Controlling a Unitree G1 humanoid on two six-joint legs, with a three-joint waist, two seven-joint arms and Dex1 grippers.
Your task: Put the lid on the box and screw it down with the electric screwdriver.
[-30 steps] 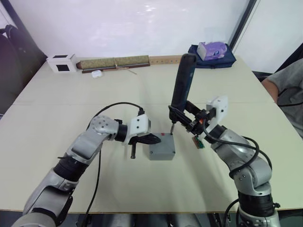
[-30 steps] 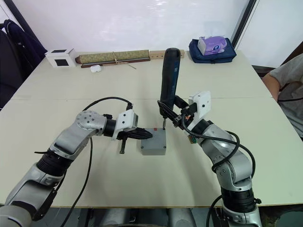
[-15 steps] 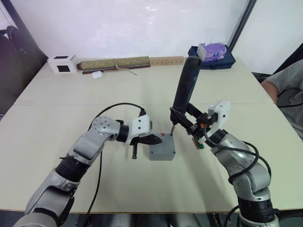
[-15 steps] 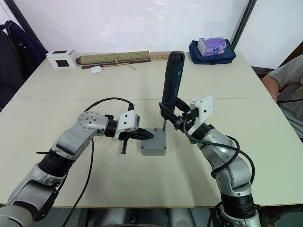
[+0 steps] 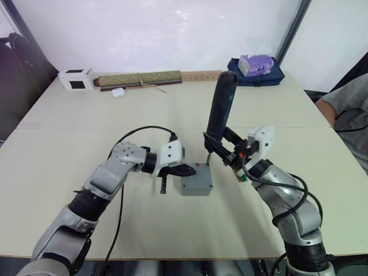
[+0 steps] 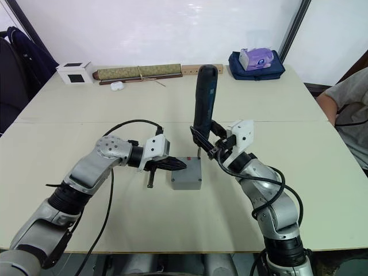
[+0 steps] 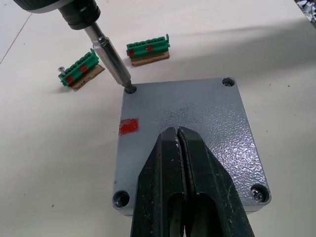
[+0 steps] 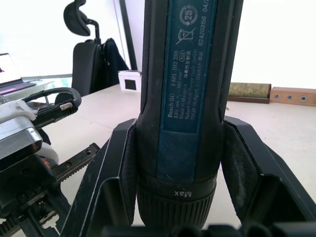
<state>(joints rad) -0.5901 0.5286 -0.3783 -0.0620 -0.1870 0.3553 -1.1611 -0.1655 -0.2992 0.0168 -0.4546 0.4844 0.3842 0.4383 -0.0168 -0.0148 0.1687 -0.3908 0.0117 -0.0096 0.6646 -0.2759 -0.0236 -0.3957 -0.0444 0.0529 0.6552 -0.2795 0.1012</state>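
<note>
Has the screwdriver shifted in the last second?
Yes. The electric screwdriver has tipped: its top swung toward the blue bag, then back. Its bit stays at the lid's far right corner.

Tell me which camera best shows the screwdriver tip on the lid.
The left wrist view: the screwdriver bit sits in a corner hole of the lid. The head views show the tip small and far off; the right wrist view shows the tool's body.

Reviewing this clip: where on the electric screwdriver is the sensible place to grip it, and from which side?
Around the lower body of the electric screwdriver, just above its collar, coming from the robot's right as the right gripper does: the tool stands near upright, bit in a corner hole of the lid.
</note>
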